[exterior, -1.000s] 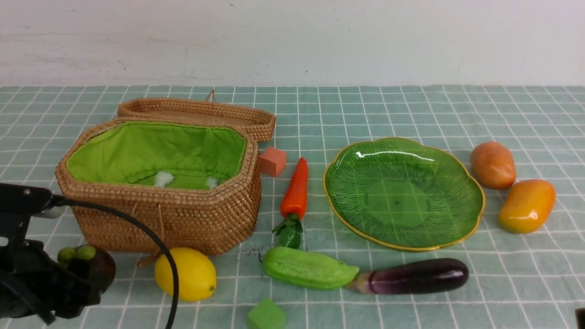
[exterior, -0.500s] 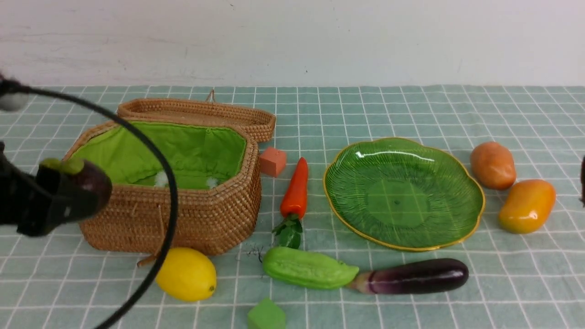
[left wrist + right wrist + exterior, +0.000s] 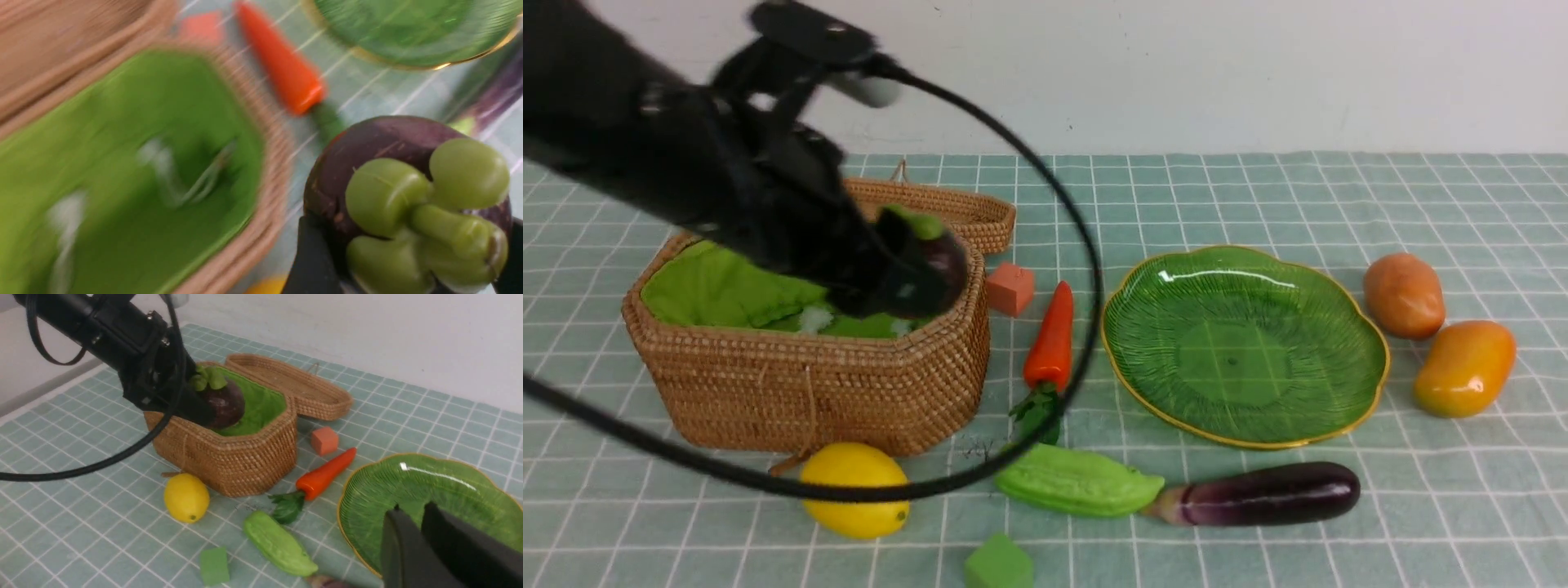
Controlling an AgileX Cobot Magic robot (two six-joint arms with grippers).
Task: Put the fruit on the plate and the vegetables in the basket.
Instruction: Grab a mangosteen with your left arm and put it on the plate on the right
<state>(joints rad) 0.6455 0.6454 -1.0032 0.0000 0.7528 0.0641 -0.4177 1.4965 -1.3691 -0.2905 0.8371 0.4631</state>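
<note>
- Left tool [image 3: 913, 278] was clamped on the mangosteen [image 3: 224, 406]: jaws wide, one on each side of the purple body, green cap up.
- Mangosteen sat at the tool's tip, in the air over the 3 o'clock end of the open basket [image 3: 809, 384], above the green lining and clear of the rim.
- Lid [image 3: 931, 204] lay flipped back at the basket's 12 o'clock.
- Plate [image 3: 1241, 343] was bare, at 3 o'clock from the held mangosteen, well apart; carrot [image 3: 1052, 335] lay on the counter between basket and plate.
- Right tool [image 3: 413, 512] hovered high up, away from the plate, jaws almost together with only a thin slit, gripping nothing.
- Lemon [image 3: 854, 490] sat at the basket's 6 o'clock, just beside its wall.
- Gourd [image 3: 1078, 482] lay at 6 o'clock of the carrot; eggplant [image 3: 1270, 492] at the gourd's 3 o'clock, stem end touching it.
- Potato [image 3: 1403, 294] and mango [image 3: 1463, 367] sat at the plate's 3 o'clock, mango at 5 o'clock of the potato.
</note>
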